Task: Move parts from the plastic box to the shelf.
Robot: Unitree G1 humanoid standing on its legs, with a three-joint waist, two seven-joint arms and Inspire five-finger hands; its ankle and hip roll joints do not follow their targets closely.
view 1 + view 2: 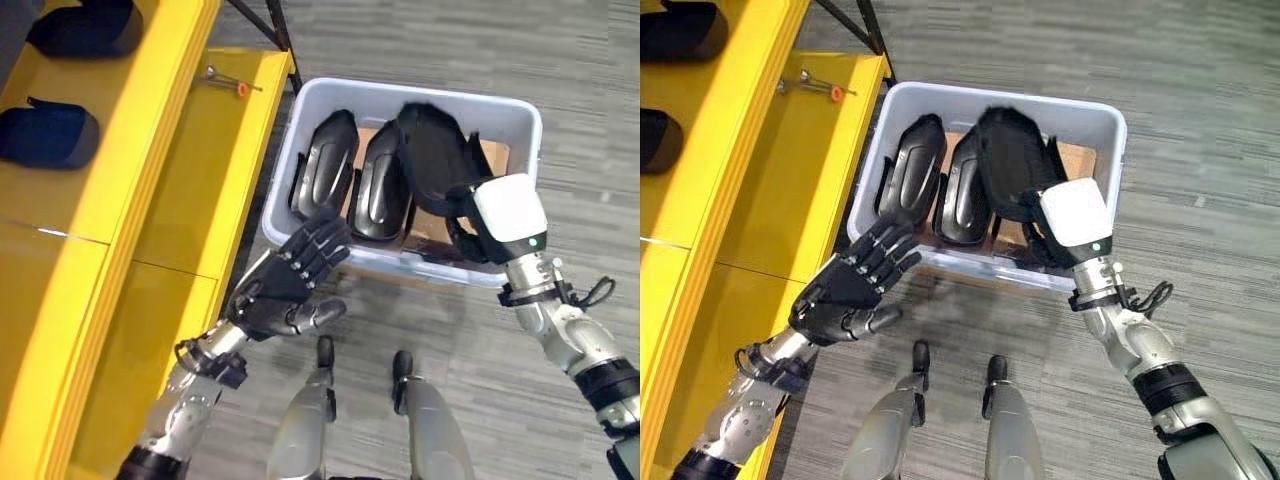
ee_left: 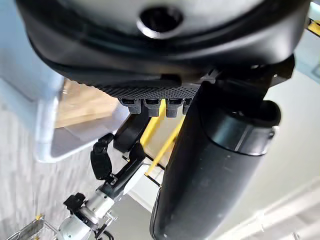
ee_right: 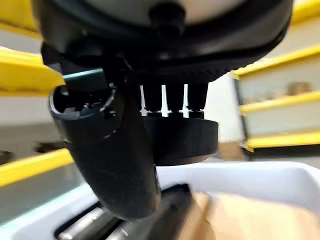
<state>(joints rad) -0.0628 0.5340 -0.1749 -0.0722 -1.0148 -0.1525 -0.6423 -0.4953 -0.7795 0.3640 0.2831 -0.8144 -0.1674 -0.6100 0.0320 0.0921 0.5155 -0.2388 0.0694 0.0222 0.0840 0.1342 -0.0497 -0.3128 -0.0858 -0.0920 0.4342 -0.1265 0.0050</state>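
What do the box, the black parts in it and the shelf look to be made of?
Box: pale, smooth plastic, apparently moulded, with rounded rim. Black parts: likely hard glossy plastic, judging by long highlights. Shelf: bright yellow, even coat, probably painted metal, though that is uncertain.

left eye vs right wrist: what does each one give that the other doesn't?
Left eye alone: the left robot hand open at the plastic box's near wall, two black parts standing side by side in the box, a third black part under the right robot hand, two dark parts on the yellow shelf, and a small tool with an orange tip.
Right wrist alone: the right robot hand's fingers curled round that part.
Both: the plastic box, its brown floor, yellow shelving.
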